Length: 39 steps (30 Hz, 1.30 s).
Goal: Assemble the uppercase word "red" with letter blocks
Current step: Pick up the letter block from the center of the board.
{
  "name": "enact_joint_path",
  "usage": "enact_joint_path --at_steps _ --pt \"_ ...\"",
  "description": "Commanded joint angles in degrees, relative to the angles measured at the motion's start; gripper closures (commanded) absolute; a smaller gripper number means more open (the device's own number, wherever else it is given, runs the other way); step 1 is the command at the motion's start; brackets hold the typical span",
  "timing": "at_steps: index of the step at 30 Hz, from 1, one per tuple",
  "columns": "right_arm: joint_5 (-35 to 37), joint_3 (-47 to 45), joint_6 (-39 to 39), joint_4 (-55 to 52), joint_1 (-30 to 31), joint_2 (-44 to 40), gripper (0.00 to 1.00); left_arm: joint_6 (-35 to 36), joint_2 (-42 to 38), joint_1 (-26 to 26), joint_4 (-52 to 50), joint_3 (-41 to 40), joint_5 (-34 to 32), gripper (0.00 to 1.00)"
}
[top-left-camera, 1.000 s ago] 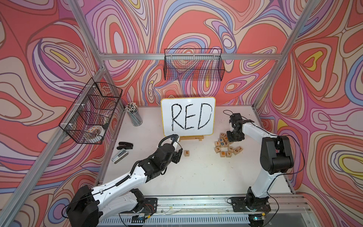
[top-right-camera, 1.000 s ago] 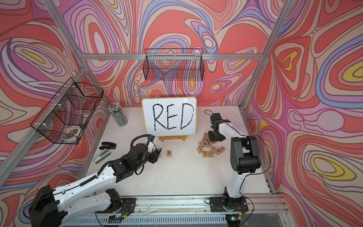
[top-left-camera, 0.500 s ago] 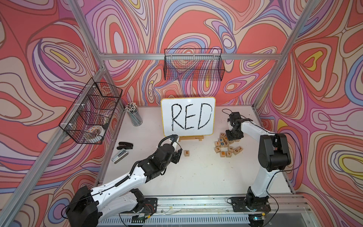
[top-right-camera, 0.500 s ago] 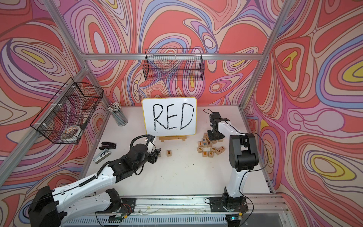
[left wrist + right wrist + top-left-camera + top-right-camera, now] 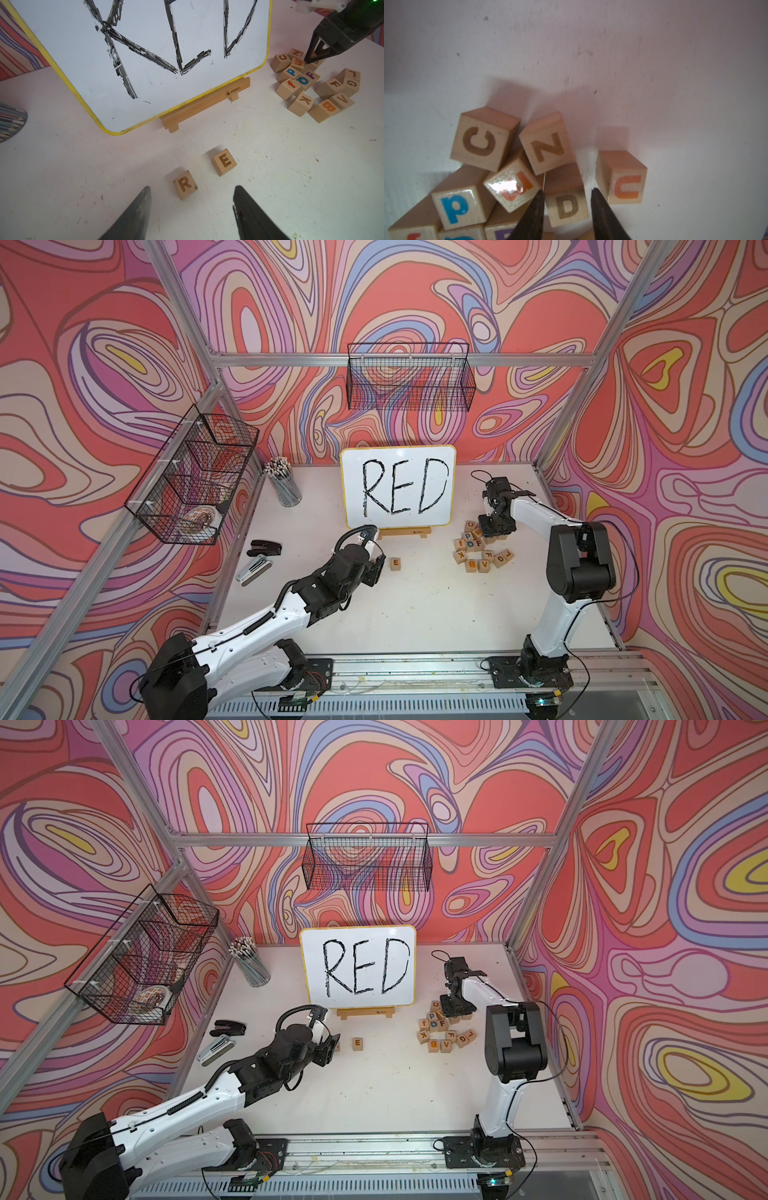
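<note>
In both top views I see the left gripper [image 5: 377,567] low over the table [image 5: 415,614] just beside the E block [image 5: 396,563], in front of the whiteboard [image 5: 398,487], while the right gripper [image 5: 493,534] points down into the far edge of the block pile [image 5: 482,551]. My left wrist view shows its fingers [image 5: 137,212] spread wide and empty, the R block [image 5: 185,185] untouched between their tips, E just beyond. On the right wrist view the jaws are narrow, pressed on both sides of the D block [image 5: 566,205], next to the N block [image 5: 548,145]
</note>
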Motion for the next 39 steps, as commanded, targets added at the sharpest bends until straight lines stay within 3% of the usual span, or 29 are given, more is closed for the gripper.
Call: enact_joint_path --at_steps 1,26,39 --pt "-1.0 -1.5 1.1 0.7 -0.2 0.0 0.60 0.6 -0.5 0.0 -0.8 -0.2 -0.6 0.34" --pt "-3.7 -3.7 4.0 3.9 -1.9 0.8 0.58 0.8 -0.6 0.2 -1.0 -0.1 -0.8 0.34" --pt "-4.4 -3.2 4.9 4.0 -2.1 2.5 0.65 0.7 -0.5 0.3 -1.0 -0.5 -0.9 0.34"
